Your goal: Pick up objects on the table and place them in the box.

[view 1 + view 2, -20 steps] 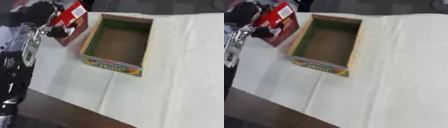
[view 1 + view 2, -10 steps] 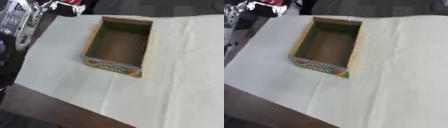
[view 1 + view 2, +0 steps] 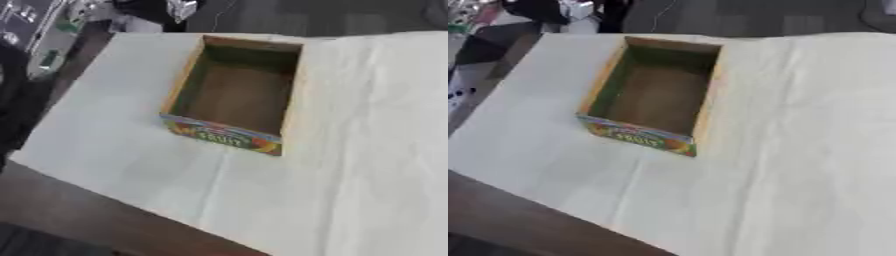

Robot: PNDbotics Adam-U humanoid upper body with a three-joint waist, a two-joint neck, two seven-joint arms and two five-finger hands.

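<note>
Both eye views show left arm (image 3: 31,35); fingers' state unclear; box (image 3: 236,95) on cloth (image 3: 367,150).

Only part of the left arm (image 3: 26,45) visible, at the left edge; left hand partly in view.

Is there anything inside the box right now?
No. The box shows only its bare brown floor and green inner walls, with nothing lying in it.
</note>
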